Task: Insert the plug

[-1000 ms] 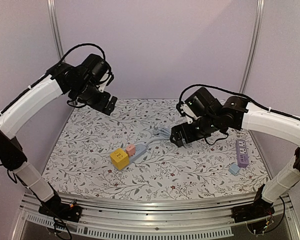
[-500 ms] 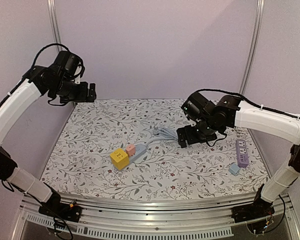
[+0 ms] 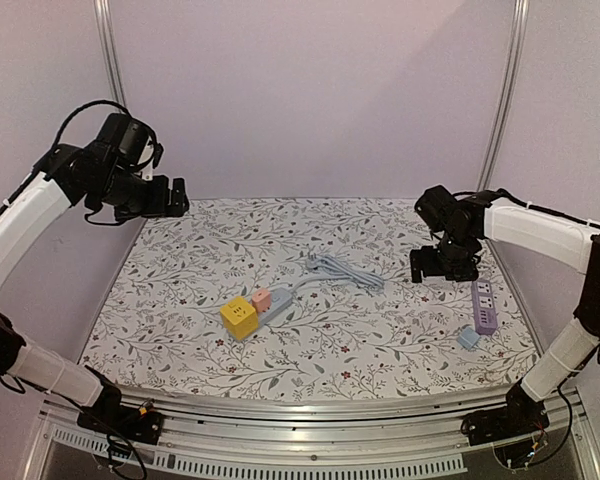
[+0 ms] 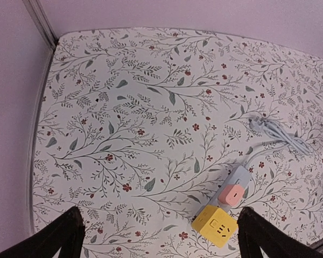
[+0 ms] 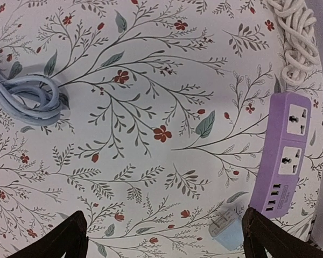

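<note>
Bottom right of my wrist view: small pale-blue plug (image 5: 227, 231) just beside long purple power strip (image 5: 287, 156). My right pincer (image 5: 167, 244) is spread and empty; pickup not yet begun, so next I must descend onto the plug.

Matt cloth, smooth plastic, bare metal
The flower-printed cloth (image 3: 180, 300) is lying matt; the purple power strip (image 5: 287, 153), small blue plug (image 5: 229, 234) and yellow cube (image 4: 215, 226) are showing smooth, faintly glossy plastic; the front rail (image 3: 280, 410) is gleaming like brushed metal.
</note>
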Robot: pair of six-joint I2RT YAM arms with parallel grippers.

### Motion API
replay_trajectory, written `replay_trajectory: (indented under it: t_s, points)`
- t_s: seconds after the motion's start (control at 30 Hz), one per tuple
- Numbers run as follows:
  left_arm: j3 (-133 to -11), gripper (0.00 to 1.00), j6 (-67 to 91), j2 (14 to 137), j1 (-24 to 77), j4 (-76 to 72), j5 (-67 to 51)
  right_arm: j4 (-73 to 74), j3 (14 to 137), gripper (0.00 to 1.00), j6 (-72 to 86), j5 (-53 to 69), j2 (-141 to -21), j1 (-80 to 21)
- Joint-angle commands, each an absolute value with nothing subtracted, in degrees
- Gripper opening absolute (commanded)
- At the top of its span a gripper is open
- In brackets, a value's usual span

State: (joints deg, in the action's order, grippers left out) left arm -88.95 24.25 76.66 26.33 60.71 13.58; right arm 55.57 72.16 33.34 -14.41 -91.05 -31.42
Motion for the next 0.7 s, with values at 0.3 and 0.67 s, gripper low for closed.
replay_trajectory:
  t_s: [0.3, 0.67]
  points:
    - [-89.9, 1.0, 22.9, 76.7, 25.7, 61.4, 13.4, 53.1, 69.5, 0.99, 26.1, -14.5, -94.8, -12.3]
    - [-92.0, 0.99, 19.5, 77.4, 24.7, 61.5, 14.0, 46.9, 62.8, 0.99, 22.4, -10.6, -94.6, -2.6]
